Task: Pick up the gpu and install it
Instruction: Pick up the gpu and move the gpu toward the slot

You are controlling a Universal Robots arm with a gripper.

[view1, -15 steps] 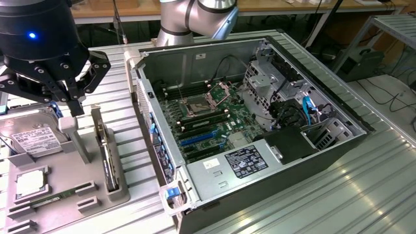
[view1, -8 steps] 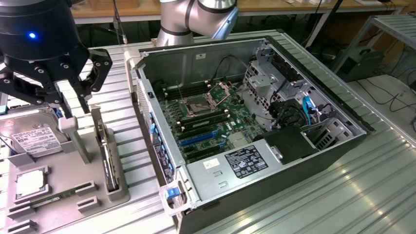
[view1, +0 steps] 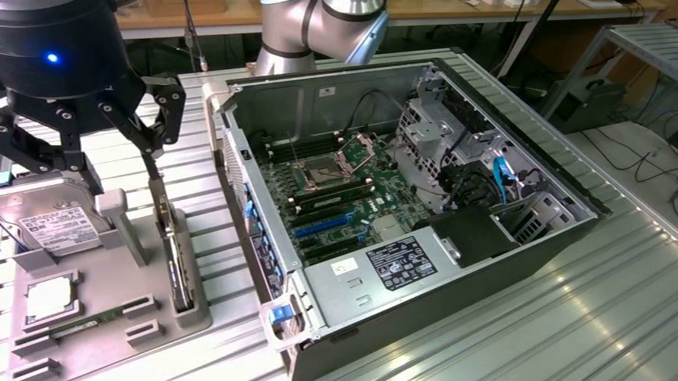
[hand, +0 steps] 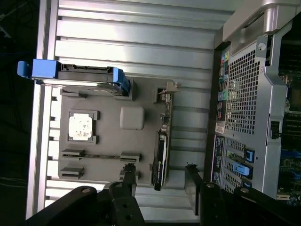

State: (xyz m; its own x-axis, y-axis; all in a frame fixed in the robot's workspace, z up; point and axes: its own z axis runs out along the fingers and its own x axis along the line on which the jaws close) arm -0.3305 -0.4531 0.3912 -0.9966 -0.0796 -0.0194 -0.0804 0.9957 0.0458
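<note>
The gpu [view1: 173,254] is a thin dark card standing on edge in a slot of the grey holder tray [view1: 111,305], to the exterior view's left of the open computer case [view1: 551,190]. In the wrist view the gpu [hand: 160,157] runs between my two fingers, its silvery bracket [hand: 167,94] at the far end. My gripper [view1: 119,171] hangs over the tray, just above the card. The gripper [hand: 161,181] is open, one finger [hand: 129,176] on each side of the card and apart from it. Nothing is held.
On the same tray lie a silver hard drive [view1: 53,226] with blue rails [hand: 75,75], a square processor chip [hand: 81,127] and a slim memory stick [view1: 79,324]. The case's motherboard [view1: 339,198] is exposed. Ribbed metal table [view1: 593,317] surrounds everything.
</note>
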